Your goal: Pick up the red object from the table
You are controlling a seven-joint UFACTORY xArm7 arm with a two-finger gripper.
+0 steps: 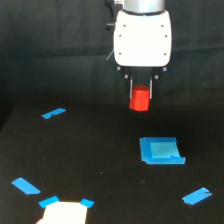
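Observation:
The red object (140,98) is a small stubby red-orange block. It hangs between the two thin fingers of my gripper (140,95), which is shut on it. The white gripper body (142,37) is at the top centre of the exterior view. The block is held well above the black table (100,165), with clear air under it. The upper part of the block is partly hidden by the fingers.
A flat blue square (161,150) lies on the table below and to the exterior view's right of the block. Blue tape strips lie at the left (53,113), lower left (26,186) and lower right (196,196). A bright white patch with blue corners (64,211) sits at the bottom edge.

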